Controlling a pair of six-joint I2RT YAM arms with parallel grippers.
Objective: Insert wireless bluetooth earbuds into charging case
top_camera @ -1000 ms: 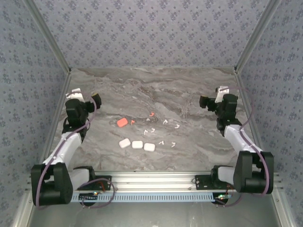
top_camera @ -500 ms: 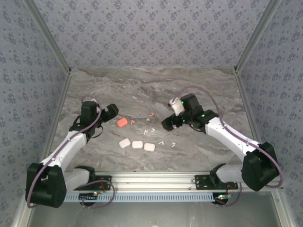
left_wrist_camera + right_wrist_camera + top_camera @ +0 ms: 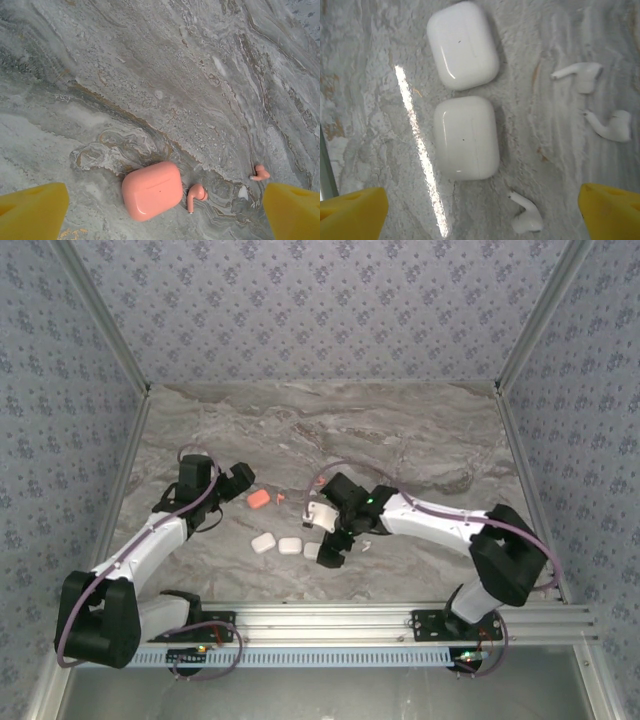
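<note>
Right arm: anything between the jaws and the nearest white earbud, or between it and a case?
Nothing blocks the grasp: the earbud lies on bare table between the open right jaws. The nearest white case sits beside it, apart, and looks shut, with nothing between them.

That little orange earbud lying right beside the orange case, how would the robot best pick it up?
Probably from straight above, pinching the rounded head of the orange earbud, its thickest part. It lies flat on the marble table, thin stem trailing, and the salmon case sits close on one side, so the finger there must slip into a narrow gap.
</note>
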